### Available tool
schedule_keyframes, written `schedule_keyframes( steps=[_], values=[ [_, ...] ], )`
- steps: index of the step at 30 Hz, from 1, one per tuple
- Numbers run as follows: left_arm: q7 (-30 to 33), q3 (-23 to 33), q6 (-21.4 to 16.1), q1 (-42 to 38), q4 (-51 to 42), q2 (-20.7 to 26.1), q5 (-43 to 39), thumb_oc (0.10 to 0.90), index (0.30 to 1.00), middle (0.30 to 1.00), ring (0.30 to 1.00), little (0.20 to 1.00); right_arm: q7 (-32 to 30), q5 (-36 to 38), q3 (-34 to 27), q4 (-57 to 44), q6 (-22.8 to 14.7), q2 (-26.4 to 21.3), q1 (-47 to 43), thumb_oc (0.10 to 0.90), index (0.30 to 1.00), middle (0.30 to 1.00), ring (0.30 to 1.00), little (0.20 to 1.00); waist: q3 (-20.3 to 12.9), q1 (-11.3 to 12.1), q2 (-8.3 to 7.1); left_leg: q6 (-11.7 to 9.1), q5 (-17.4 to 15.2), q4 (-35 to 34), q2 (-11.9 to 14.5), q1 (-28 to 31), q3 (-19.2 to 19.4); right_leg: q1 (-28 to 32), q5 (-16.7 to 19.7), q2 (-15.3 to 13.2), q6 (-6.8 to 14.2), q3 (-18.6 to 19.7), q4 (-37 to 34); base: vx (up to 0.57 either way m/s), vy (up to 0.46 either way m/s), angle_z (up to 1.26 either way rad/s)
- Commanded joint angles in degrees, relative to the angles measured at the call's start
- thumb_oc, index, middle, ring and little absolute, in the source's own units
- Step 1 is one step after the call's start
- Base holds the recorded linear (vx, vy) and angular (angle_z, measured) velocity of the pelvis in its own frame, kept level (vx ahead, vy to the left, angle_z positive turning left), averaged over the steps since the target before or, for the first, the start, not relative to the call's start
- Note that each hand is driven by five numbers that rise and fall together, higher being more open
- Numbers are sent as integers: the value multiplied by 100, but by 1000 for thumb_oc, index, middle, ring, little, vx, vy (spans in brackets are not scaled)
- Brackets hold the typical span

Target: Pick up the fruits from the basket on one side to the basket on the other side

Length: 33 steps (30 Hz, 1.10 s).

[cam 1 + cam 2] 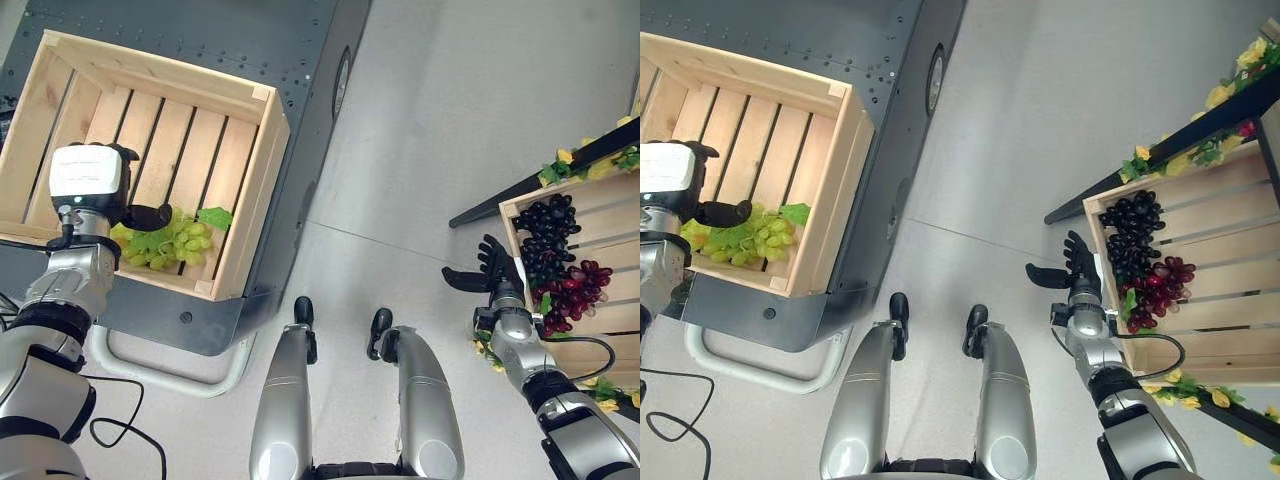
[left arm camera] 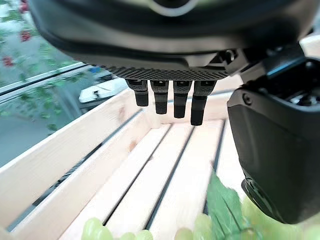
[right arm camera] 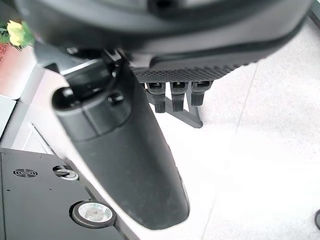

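From the left eye view, the left hand (image 1: 95,185) hangs over the near end of the pale wooden crate (image 1: 262,175) on the robot's left, its thumb stretched out sideways above the green grapes (image 1: 180,243). That bunch lies in the crate's near corner, just below and beside the thumb, and nothing is held. On the robot's right, a second slatted crate (image 1: 610,212) holds dark purple grapes (image 1: 548,235) with a red bunch (image 1: 578,290) just nearer the robot.

In the right eye view the right hand (image 1: 1072,268) stands at that crate's inner edge, fingers spread and straight, thumb pointing away from the crate, empty. The purple bunch (image 1: 1132,232) lies just past the fingertips, over the crate wall, its long axis running along that inner edge. Yet the left hand is the nearer one to the fruit to be moved next; I judge the next reach turns on coming down onto the green grapes.

The left wrist view shows the left hand's fingers (image 2: 171,97) hanging straight and loose above bare slats, the green grapes (image 2: 210,227) lying free below the thumb, still to be picked up as far as I can judge.

The right wrist view shows the right hand's fingers (image 3: 172,95) straight, thumb extended, with pale floor (image 3: 270,150) beyond them and no fruit in the grasp.
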Motion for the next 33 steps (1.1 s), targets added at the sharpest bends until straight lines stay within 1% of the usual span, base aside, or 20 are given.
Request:
schedule_keyframes(
  steps=[1, 2, 3, 5, 8, 11, 13, 16, 19, 20, 22, 23, 26, 28, 29, 30, 33],
  values=[
    [-477, 403, -515, -46, -369, 520, -580, 800, 900, 900, 900, 900, 36, 98, -422, -150, -488, -714, -46, 800, 900, 900, 900, 900, -82, -34, 413, 351, -431, -261, -398, 566, 259, 547, 19, 75, -162, -92, -325, 0, 0, 0],
    [-718, 460, -749, 4, -459, 522, -693, 800, 900, 900, 900, 900, 44, 90, -446, -163, -476, -731, -30, 800, 900, 900, 900, 900, -82, -29, 421, 347, -424, -275, -403, 566, 259, 552, 25, 70, -158, -100, -340, 0, 0, 0],
    [-785, 497, -789, 41, -507, 535, -722, 800, 900, 900, 900, 900, 47, 77, -463, -182, -468, -734, -11, 800, 900, 900, 900, 900, -82, -26, 423, 346, -422, -283, -403, 573, 259, 560, 29, 70, -157, -103, -352, 0, 0, 0],
    [-1148, 657, -969, 205, -720, 612, -779, 800, 900, 900, 900, 900, 25, 41, -541, -294, -410, -767, 71, 800, 900, 900, 900, 900, -82, -15, 445, 351, -412, -329, -408, 598, 260, 588, 33, 64, -151, -117, -388, 0, 0, 0],
    [-1661, 621, -1183, 233, -718, 793, -811, 800, 900, 900, 900, 900, 87, 7, -625, -281, -412, -837, 107, 800, 900, 900, 900, 900, -82, -33, 482, 356, -400, -368, -404, 618, 279, 605, 39, 58, -142, -116, -421, 0, 0, 0],
    [-1902, 637, -1192, 288, -755, 887, -1076, 800, 900, 900, 900, 900, 142, 17, -677, -252, -411, -901, 144, 800, 900, 900, 900, 900, -82, -32, 498, 359, -386, -404, -405, 645, 281, 633, 58, 55, -133, -115, -466, 0, 0, 0],
    [-1933, 728, -1224, 338, -745, 895, -1207, 800, 900, 900, 900, 900, 144, 12, -699, -227, -414, -912, 148, 800, 900, 900, 900, 900, -82, -19, 508, 360, -375, -407, -407, 638, 282, 629, 74, 48, -129, -123, -472, 0, 0, 0],
    [-2016, 814, -1283, 385, -661, 904, -1238, 800, 900, 900, 900, 900, 107, 2, -735, -241, -433, -890, 215, 800, 900, 900, 900, 900, -82, -12, 505, 365, -363, -421, -414, 630, 272, 632, 86, 43, -125, -144, -491, 0, 0, 0],
    [-2052, 884, -1336, 436, -636, 893, -1029, 800, 900, 900, 900, 900, 101, -2, -771, -234, -423, -876, 242, 800, 900, 900, 900, 900, -82, 2, 507, 372, -357, -440, -423, 641, 260, 651, 95, 38, -121, -161, -513, 0, 0, 0],
    [-2044, 844, -1322, 419, -649, 924, -763, 800, 900, 900, 900, 900, 104, 1, -761, -211, -436, -869, 238, 800, 900, 900, 900, 900, -82, 12, 513, 372, -346, -464, -425, 647, 254, 654, 108, 33, -114, -170, -531, 0, 0, 0],
    [-2048, 827, -1326, 415, -662, 941, -651, 800, 900, 900, 900, 900, 108, 7, -766, -216, -437, -872, 242, 800, 900, 900, 900, 900, -82, 12, 519, 373, -341, -474, -429, 646, 254, 652, 109, 33, -109, -171, -532, 0, 0, 0],
    [-2059, 662, -1244, 366, -596, 1010, -199, 800, 900, 900, 900, 900, 155, 18, -754, -187, -455, -887, 224, 800, 900, 900, 900, 900, -82, 6, 522, 376, -343, -469, -424, 638, 265, 652, 122, 28, -105, -172, -549, 0, 0, 0],
    [-1969, 445, -1020, 305, -513, 1045, 239, 800, 900, 900, 900, 900, 216, 50, -725, -133, -465, -920, 156, 800, 900, 900, 900, 900, -82, 2, 523, 373, -342, -447, -419, 603, 272, 624, 133, 25, -102, -172, -542, 0, 0, 0],
    [-1854, 291, -788, 248, -381, 1053, 706, 800, 900, 900, 900, 900, 244, 99, -679, -87, -483, -938, 106, 800, 900, 900, 900, 900, -82, 8, 517, 371, -337, -440, -412, 579, 271, 605, 141, 21, -97, -177, -536, 0, 0, 0],
    [-1837, 245, -738, 229, -353, 1050, 767, 800, 900, 900, 900, 900, 251, 97, -674, -75, -484, -938, 85, 800, 900, 900, 900, 900, -82, 5, 516, 371, -336, -442, -410, 575, 272, 600, 144, 21, -95, -177, -540, 0, 0, 0],
    [-1801, 150, -598, 176, -257, 1044, 956, 800, 900, 900, 900, 900, 244, 107, -640, -52, -502, -927, 52, 800, 900, 900, 900, 900, -82, 7, 509, 369, -332, -440, -406, 555, 277, 585, 155, 25, -94, -181, -553, 0, 0, 0],
    [-1736, 34, -458, 127, -100, 986, 1158, 800, 900, 900, 900, 900, 240, 162, -602, -50, -458, -949, -1, 800, 900, 900, 900, 900, -82, 4, 492, 374, -326, -439, -396, 530, 275, 563, 159, 18, -91, -191, -547, 0, 0, 0]
  ],
)
